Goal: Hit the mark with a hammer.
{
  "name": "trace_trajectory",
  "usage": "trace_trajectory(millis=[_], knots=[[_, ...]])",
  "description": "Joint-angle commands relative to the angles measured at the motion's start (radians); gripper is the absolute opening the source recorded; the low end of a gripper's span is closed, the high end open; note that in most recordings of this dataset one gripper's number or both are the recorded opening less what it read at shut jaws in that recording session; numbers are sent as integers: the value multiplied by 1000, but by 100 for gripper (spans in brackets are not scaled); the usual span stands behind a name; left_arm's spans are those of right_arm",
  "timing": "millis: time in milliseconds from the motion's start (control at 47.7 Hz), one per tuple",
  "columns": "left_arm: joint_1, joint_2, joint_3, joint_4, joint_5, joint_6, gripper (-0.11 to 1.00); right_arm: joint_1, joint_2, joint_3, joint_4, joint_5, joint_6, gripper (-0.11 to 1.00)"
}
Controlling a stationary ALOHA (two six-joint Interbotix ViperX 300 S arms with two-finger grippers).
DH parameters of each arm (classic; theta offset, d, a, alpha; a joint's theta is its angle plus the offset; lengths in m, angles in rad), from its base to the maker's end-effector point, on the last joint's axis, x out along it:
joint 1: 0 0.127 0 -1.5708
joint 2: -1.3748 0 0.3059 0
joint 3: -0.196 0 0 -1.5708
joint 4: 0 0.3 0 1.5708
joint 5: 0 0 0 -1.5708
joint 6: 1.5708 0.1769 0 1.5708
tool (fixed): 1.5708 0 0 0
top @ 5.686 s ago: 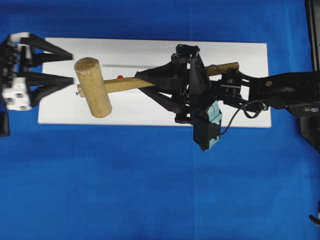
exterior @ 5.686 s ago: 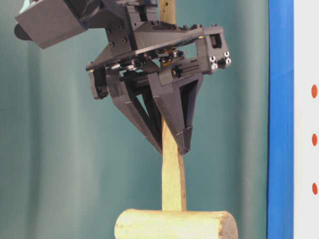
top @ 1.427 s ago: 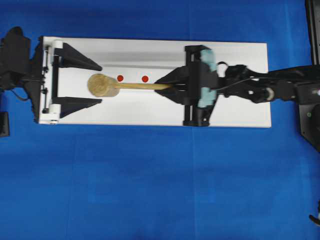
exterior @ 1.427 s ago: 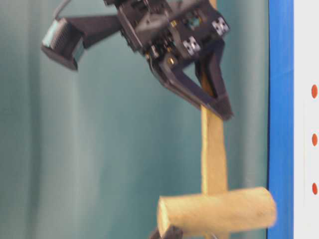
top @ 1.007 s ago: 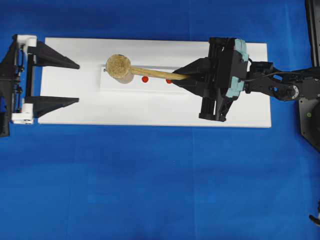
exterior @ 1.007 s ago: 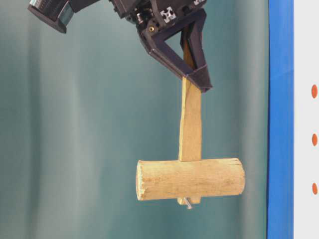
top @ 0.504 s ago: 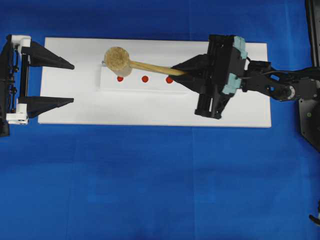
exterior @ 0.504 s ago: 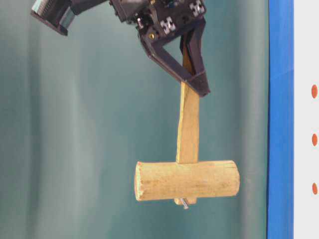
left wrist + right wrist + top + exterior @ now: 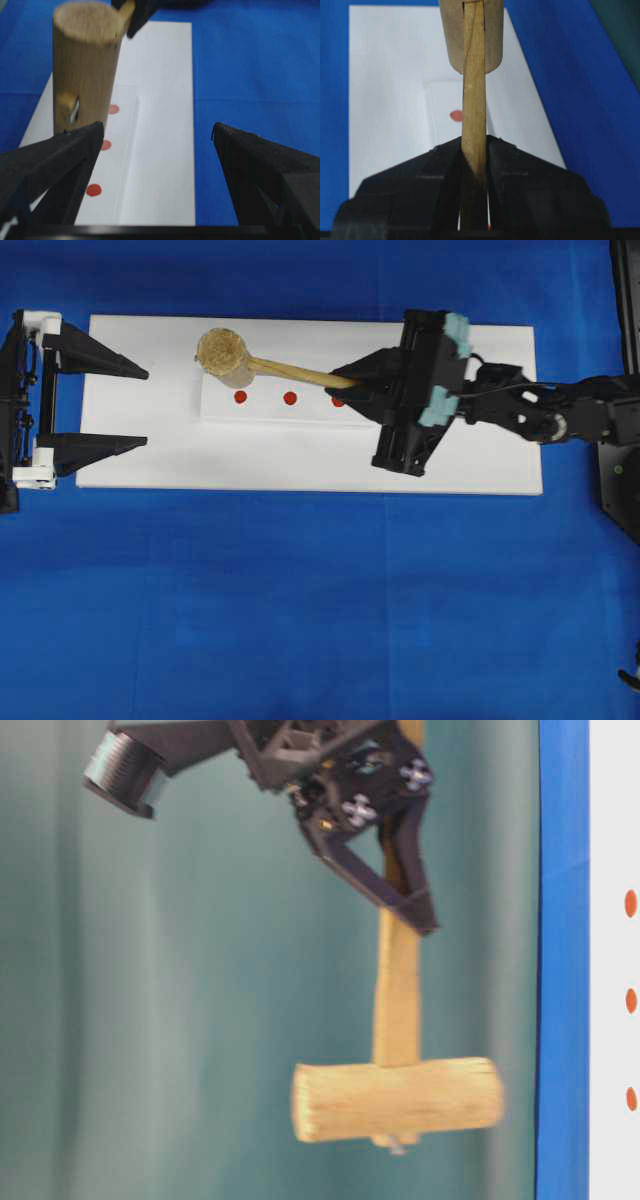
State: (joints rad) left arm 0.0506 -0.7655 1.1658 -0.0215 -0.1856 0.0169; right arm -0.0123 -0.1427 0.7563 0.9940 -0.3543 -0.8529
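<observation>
The hammer (image 9: 223,352) is a light wooden mallet, and my right gripper (image 9: 345,388) is shut on its slim handle (image 9: 474,100). Its thick head (image 9: 395,1100) hangs over the white board (image 9: 300,460), lifted clear of it. From overhead the head sits just behind the leftmost of three red marks (image 9: 240,397); the middle mark (image 9: 290,398) shows and the rightmost is half hidden under the right gripper. My left gripper (image 9: 147,406) stands wide open at the board's left end with nothing in it. In the left wrist view the head (image 9: 85,65) stands beyond its left finger.
The marks lie in a row on a slightly raised white strip (image 9: 270,412) on the board, which rests on a blue cloth (image 9: 300,590). The right arm (image 9: 540,415) reaches in from the right. A black stand (image 9: 620,470) sits at the right edge.
The hammer head has swung right and toward the board's far edge as my right gripper turned. The left gripper has stayed open and hardly moved.
</observation>
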Motion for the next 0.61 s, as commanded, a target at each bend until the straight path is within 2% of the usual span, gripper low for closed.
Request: trace_trajectory(millis=[0,210,587], knots=[[0,-3,-9,0,-5,-2,88,-8,46,-37,8,-15,5,2],[2,-3,-8,0,-5,0,87,-14,216,-80,49,5,32,2],[2,-8,-5,0,-5,0,87,-15,146,-64,51,5,37,2]])
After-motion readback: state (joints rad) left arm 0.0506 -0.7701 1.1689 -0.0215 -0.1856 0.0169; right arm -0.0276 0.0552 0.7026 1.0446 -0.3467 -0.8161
